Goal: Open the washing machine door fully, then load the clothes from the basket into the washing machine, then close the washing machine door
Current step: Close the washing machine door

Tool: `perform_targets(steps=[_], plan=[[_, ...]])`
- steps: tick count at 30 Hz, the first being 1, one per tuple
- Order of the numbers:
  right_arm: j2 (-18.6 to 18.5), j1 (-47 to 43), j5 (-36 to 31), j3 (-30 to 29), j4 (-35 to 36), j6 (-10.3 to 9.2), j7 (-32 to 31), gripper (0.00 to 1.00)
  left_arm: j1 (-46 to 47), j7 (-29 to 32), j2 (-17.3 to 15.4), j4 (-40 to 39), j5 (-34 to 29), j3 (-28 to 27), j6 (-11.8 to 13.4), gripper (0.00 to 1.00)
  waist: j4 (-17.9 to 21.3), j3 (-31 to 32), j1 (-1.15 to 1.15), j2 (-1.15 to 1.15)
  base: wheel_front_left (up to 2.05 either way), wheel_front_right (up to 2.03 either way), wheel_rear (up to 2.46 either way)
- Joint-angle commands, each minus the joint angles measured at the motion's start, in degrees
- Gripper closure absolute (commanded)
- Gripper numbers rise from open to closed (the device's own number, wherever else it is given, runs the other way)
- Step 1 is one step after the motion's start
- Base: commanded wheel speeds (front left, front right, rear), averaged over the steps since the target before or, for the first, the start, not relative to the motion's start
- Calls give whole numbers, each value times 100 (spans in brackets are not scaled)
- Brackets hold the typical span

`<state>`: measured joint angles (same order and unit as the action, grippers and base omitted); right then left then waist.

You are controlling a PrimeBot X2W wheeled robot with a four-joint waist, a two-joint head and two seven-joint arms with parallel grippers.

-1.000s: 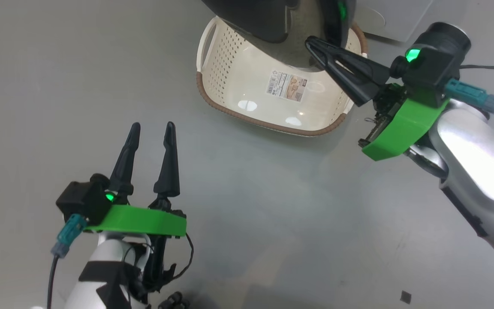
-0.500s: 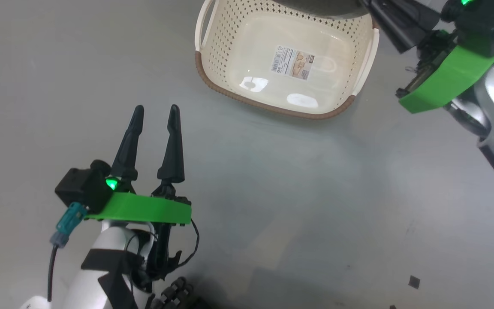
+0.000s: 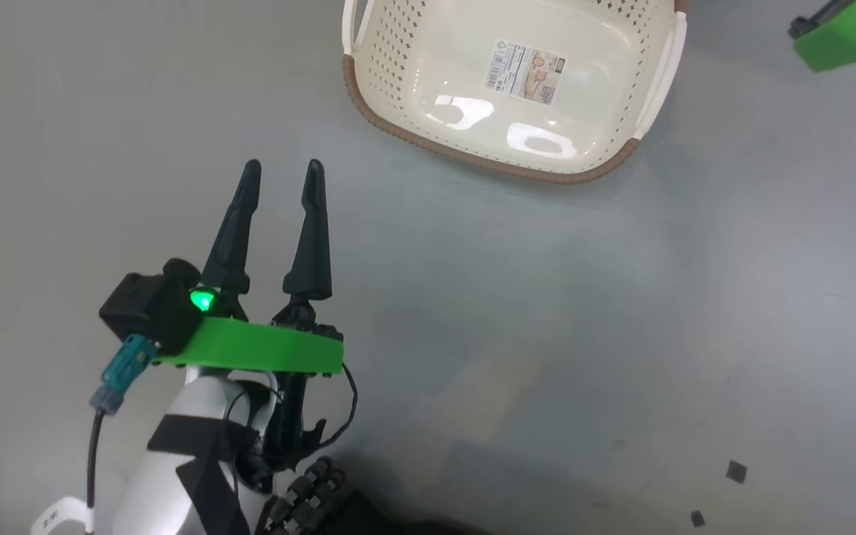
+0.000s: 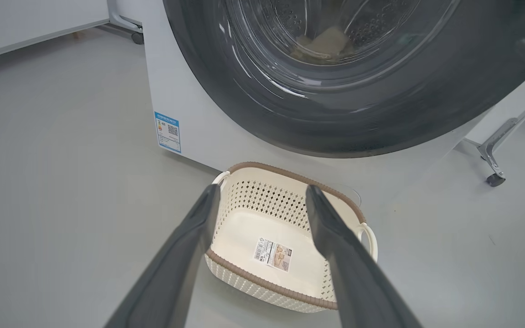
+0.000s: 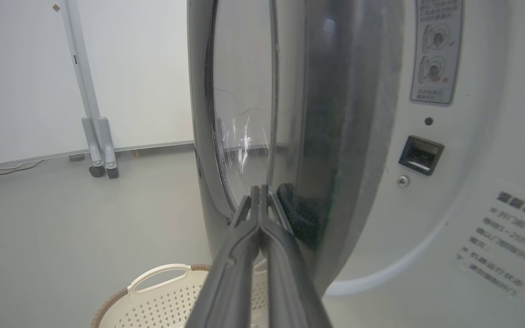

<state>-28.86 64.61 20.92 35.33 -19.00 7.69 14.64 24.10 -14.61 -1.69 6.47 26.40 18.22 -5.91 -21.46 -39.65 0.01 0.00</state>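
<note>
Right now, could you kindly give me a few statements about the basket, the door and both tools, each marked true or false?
1. The basket is empty apart from a label sticker on its base. True.
2. The left tool is shut. False: it is open, above the floor.
3. The right tool is shut, its tips close against the washing machine door. True.
4. The washing machine door is latched closed. False: it stands ajar, leaving the latch socket on the washing machine front uncovered.
5. Pale clothes lie in the drum, seen through the door glass. True.
</note>
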Motion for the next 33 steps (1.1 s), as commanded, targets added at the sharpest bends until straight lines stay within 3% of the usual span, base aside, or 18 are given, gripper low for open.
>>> perform_targets(steps=[1,14,33], plan=[[-71,190,-18,-85,66,-20,36,100,11,-39,-119,-201,51,-144,53,0,-31,-42,-1,0,0,0,0],[-234,1027,-189,-20,-579,-20,36,100,55,-39,-119,-231,139,-60,89,0,-150,-212,-1,0,0,0,0],[55,1543,-696,-490,-1341,-20,36,100,119,-39,-119,-230,261,32,136,0,-218,-320,-1,0,0,0,0]])
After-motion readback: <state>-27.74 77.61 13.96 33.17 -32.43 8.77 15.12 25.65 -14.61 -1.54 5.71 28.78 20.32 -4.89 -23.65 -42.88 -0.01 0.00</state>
